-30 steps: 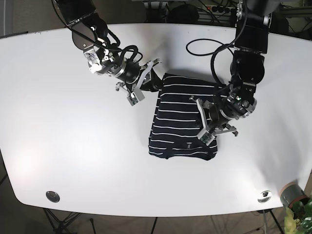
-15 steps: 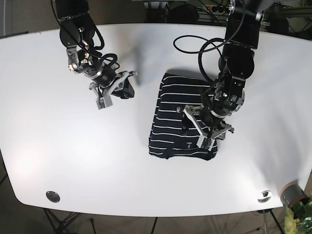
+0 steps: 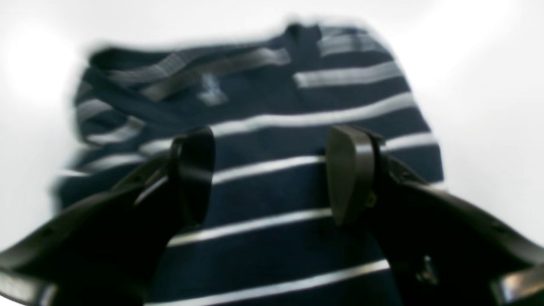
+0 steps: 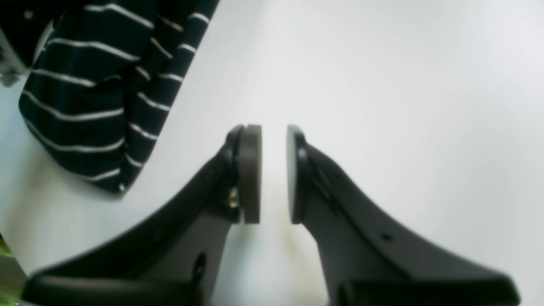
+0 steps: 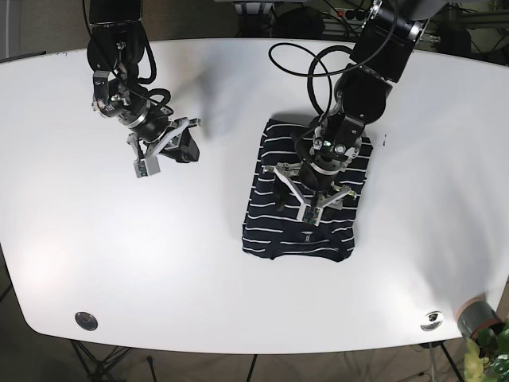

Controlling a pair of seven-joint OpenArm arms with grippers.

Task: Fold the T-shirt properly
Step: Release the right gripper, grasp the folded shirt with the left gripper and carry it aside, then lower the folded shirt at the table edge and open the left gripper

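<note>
The navy T-shirt with white stripes (image 5: pixel 270 227) lies folded into a rectangle on the white table, right of centre. My left gripper (image 5: pixel 306 197) hovers over the middle of the shirt. In the left wrist view this gripper (image 3: pixel 272 174) is open and empty, with the striped cloth (image 3: pixel 263 114) below it. My right gripper (image 5: pixel 179 150) is over bare table, well left of the shirt. In the right wrist view it (image 4: pixel 272 174) has its jaws nearly together with nothing between them, and the shirt (image 4: pixel 85 85) shows at the upper left.
The white table (image 5: pixel 238 278) has a round fitting near each front corner (image 5: pixel 86 320) (image 5: pixel 432 320). A grey cup (image 5: pixel 475 317) and a green plant stand off the front right corner. Black cables (image 5: pixel 318 72) loop by the left arm.
My right gripper has pulled away from the shirt's upper left corner to the left over bare table. My left gripper has moved from the shirt's right edge to over its middle.
</note>
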